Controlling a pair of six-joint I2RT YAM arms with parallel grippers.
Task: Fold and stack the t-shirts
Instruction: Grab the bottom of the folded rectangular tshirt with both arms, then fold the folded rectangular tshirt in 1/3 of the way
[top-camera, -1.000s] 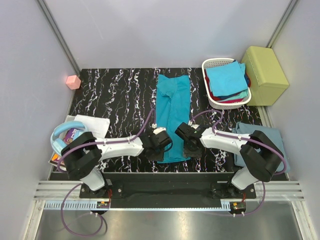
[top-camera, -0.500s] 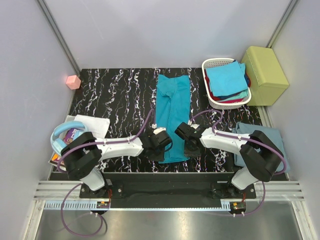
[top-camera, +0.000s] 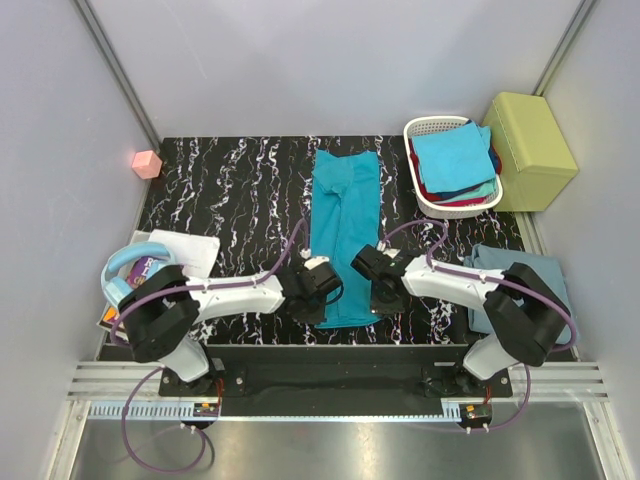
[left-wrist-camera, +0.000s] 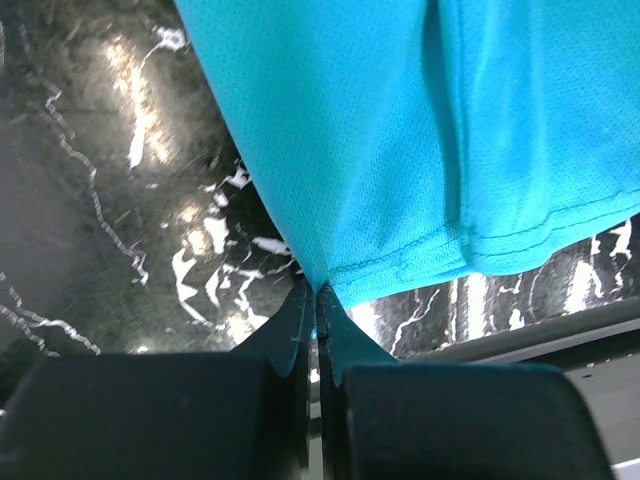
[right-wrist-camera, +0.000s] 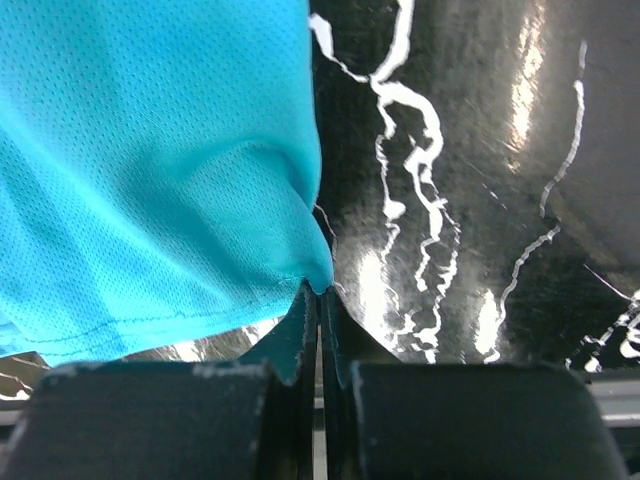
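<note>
Two grips confirmed from my station: the left end effector (left-wrist-camera: 317, 292) and right end effector (right-wrist-camera: 320, 292) are each pinched tight on a near hem corner of the teal t-shirt (top-camera: 347, 215), which lies lengthwise mid-worktop (top-camera: 230, 190).

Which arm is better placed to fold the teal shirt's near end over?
Neither alone: the left gripper pinches the teal shirt at its near left corner, the right gripper at its near right corner.

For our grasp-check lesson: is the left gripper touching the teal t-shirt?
Touching. The left wrist view shows the left gripper shut on a near corner of the teal t-shirt, with no gap.
</note>
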